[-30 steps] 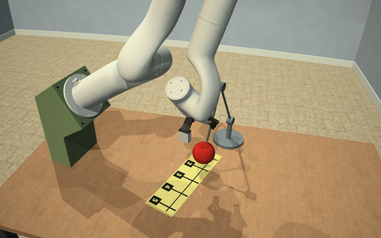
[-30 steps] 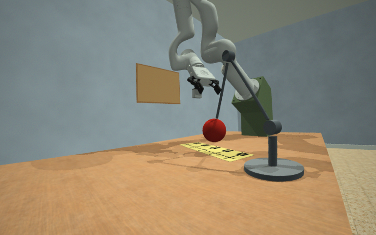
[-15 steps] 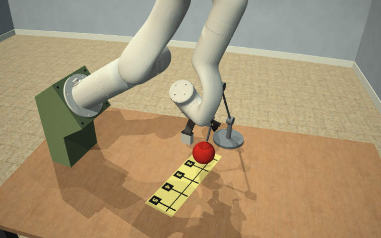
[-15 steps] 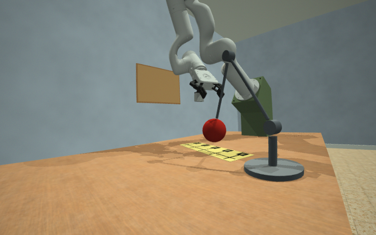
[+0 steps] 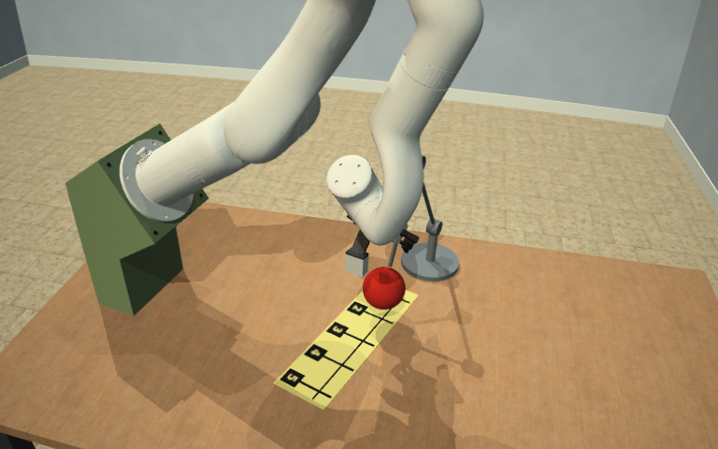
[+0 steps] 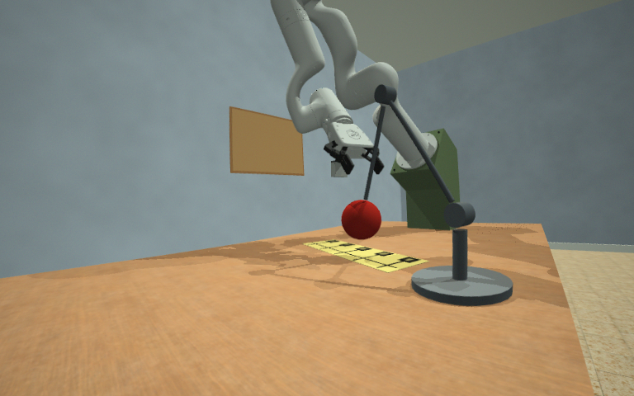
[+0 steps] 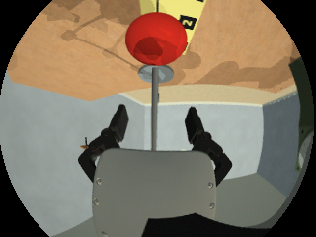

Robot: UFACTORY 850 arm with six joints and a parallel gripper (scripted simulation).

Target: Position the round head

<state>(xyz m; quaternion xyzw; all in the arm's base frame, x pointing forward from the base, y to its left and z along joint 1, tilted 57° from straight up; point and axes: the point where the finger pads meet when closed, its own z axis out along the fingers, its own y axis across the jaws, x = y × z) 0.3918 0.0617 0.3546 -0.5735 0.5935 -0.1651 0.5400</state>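
Note:
The lamp's red round head (image 5: 383, 287) hangs above the near end of the yellow strip (image 5: 346, 349), about over mark 2, clear of the bench. It also shows in the side view (image 6: 361, 219) and in the wrist view (image 7: 157, 39). A thin dark rod (image 6: 372, 161) runs from the head up to the elbow joint (image 6: 385, 94). A second rod runs down to the joint (image 6: 459, 214) on the grey foot (image 6: 461, 284). My gripper (image 6: 353, 160) is open, its fingers on either side of the rod (image 7: 154, 121) above the head, not closing on it.
The arm's green pedestal (image 5: 124, 222) stands at the bench's left. Marks 2 to 5 (image 5: 317, 352) lie uncovered on the strip, leading away from the foot (image 5: 429, 262). A brown board (image 6: 265, 141) hangs on the wall behind.

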